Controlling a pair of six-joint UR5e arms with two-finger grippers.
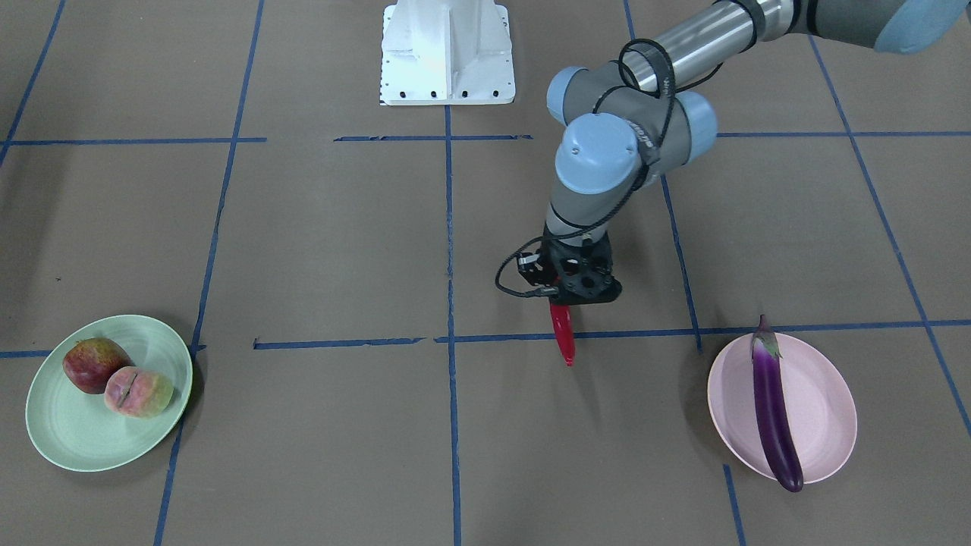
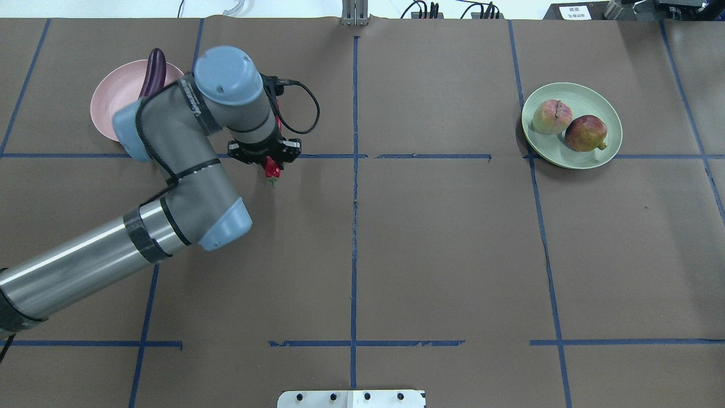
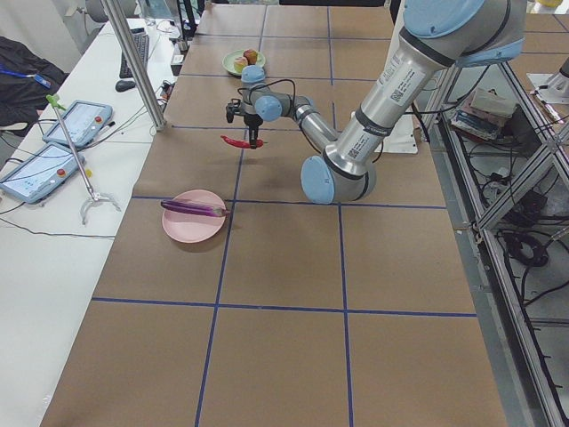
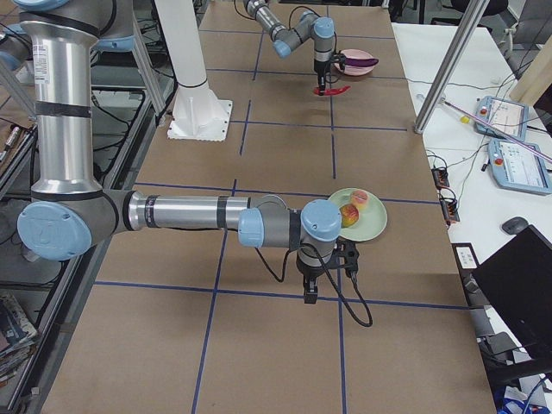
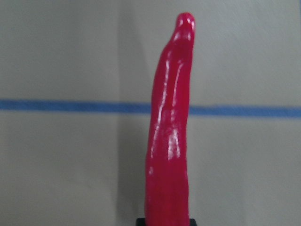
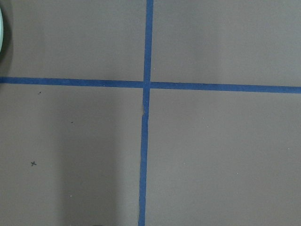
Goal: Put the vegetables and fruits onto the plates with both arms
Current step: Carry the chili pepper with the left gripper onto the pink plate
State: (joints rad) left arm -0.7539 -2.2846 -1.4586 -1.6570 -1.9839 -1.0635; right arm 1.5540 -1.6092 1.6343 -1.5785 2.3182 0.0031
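Note:
My left gripper is shut on the red chili pepper and holds it above the table near the middle, tip pointing away from the robot. The chili stands upright in the middle of the left wrist view. The purple eggplant lies across the pale pink plate, to the side of the left gripper. The dark red apple-like fruit and the peach sit on the mint green plate. My right gripper hangs beside the green plate; it is open.
The white base block stands at the robot's edge of the table. Blue tape lines cross the brown table cover. A side bench with tablets runs along the far side of the table.

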